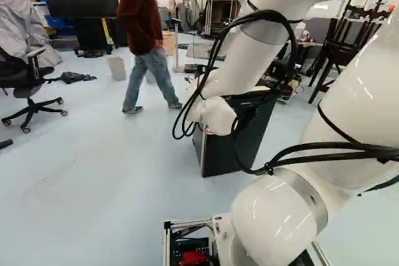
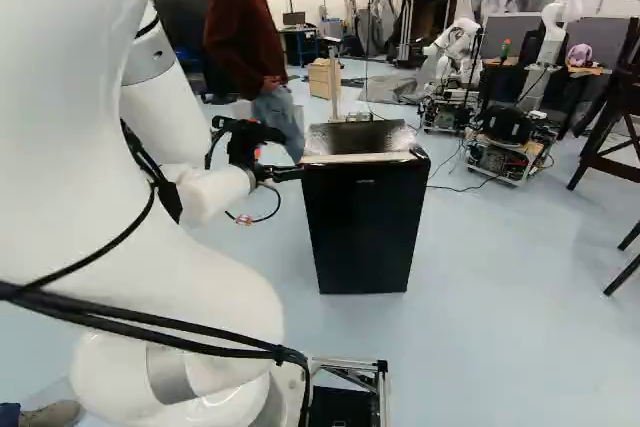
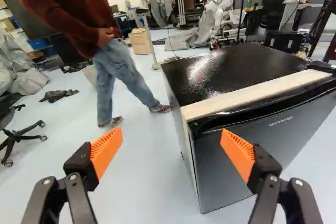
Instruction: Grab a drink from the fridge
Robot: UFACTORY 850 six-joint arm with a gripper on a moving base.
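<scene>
In the right base view, my gripper (image 2: pixel 285 174) is at the upper left corner of the small black fridge (image 2: pixel 365 222), with the door shut. The left base view shows the fridge (image 1: pixel 227 151) partly behind my arm. From the wrist, the gripper (image 3: pixel 172 148) stands open with nothing between its orange pads. One finger is over the fridge door (image 3: pixel 257 140) near its side edge, the other over the floor beside it; whether it touches is unclear. A pale strip (image 3: pixel 252 95) runs along the top above the door. What looks like a drink bottle is in sight on the table at the back.
A person (image 3: pixel 118 66) stands beyond the fridge, to its left. Another robot (image 2: pixel 460 52) stands at the back. An office chair (image 1: pixel 31 85) is at the left of the left base view, and dark stacked chairs (image 2: pixel 610 137) are at the right of the right base view.
</scene>
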